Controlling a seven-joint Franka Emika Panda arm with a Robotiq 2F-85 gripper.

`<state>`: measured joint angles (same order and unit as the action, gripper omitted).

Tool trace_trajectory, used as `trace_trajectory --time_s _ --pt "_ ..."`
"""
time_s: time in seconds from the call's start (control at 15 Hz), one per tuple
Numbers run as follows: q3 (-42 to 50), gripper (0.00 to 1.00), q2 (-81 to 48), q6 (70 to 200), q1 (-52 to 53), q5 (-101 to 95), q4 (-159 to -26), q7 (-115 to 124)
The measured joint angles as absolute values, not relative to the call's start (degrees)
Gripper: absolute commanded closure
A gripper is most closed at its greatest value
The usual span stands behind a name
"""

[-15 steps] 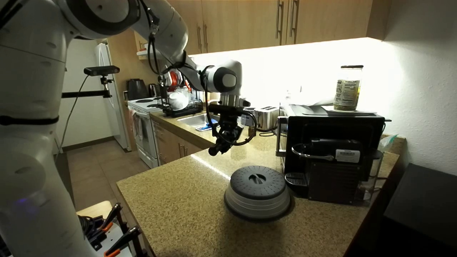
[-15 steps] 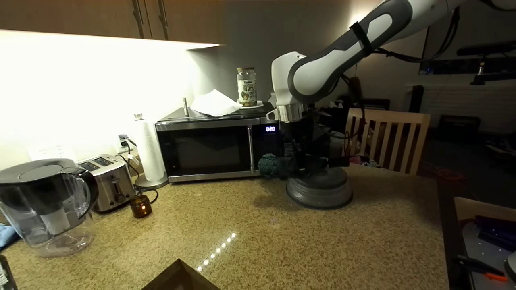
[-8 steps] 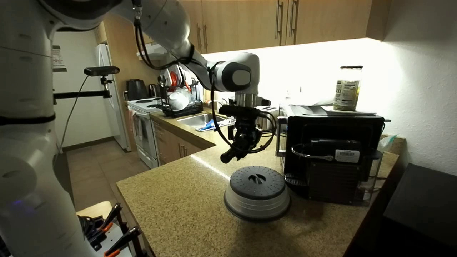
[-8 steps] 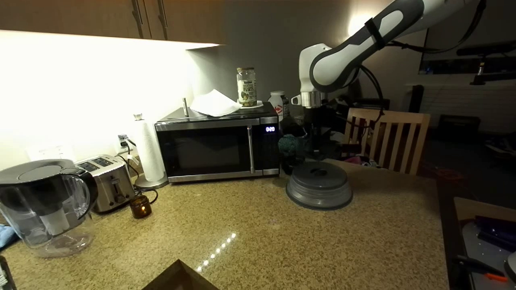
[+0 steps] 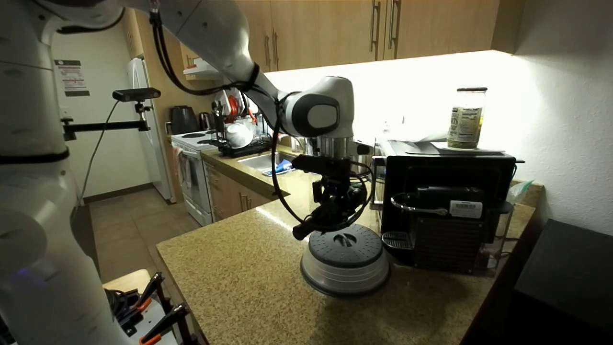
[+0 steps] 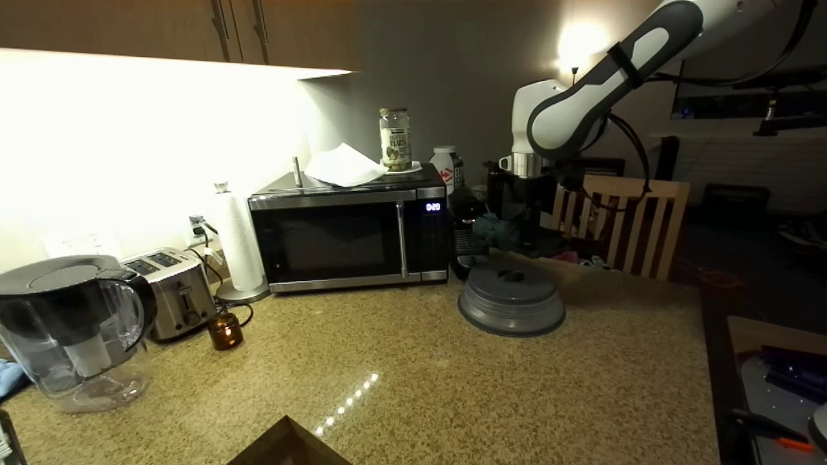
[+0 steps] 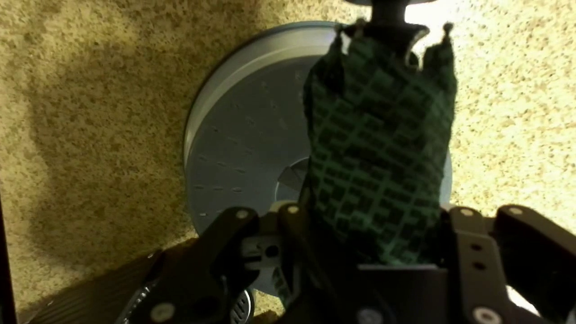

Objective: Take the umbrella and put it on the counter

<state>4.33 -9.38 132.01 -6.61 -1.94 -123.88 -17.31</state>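
Note:
The umbrella is a dark green and black patterned bundle [image 7: 378, 148] with a black end, stretching up from the jaws in the wrist view. My gripper [image 7: 378, 216] is shut on it, one finger on each side. In an exterior view the umbrella's teal end [image 6: 496, 228] sticks out from my gripper [image 6: 533, 226]; in an exterior view its black end [image 5: 302, 232] points toward the camera from my gripper [image 5: 337, 206]. The umbrella is held in the air, above the dish. The tan speckled counter [image 5: 230, 268] lies below, also in view [image 6: 413, 387].
A round grey domed dish [image 5: 345, 273] stands on the counter directly below the gripper. A black coffee machine [image 5: 448, 230] and microwave [image 6: 329, 239] stand beside it. A toaster [image 6: 174, 294], a small amber jar [image 6: 226, 331] and a water pitcher [image 6: 71, 329] are farther along.
My gripper has carried the umbrella to the right in both exterior views, from beside the dish to above it, and has lowered a little in the last half second. The dish has not moved.

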Motion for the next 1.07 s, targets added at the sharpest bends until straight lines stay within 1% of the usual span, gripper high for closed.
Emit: trace_trajectory --time_s 1.07 --pt "-2.3 0.89 -9.4 132.1 -0.9 -1.7 -125.2 -16.9"
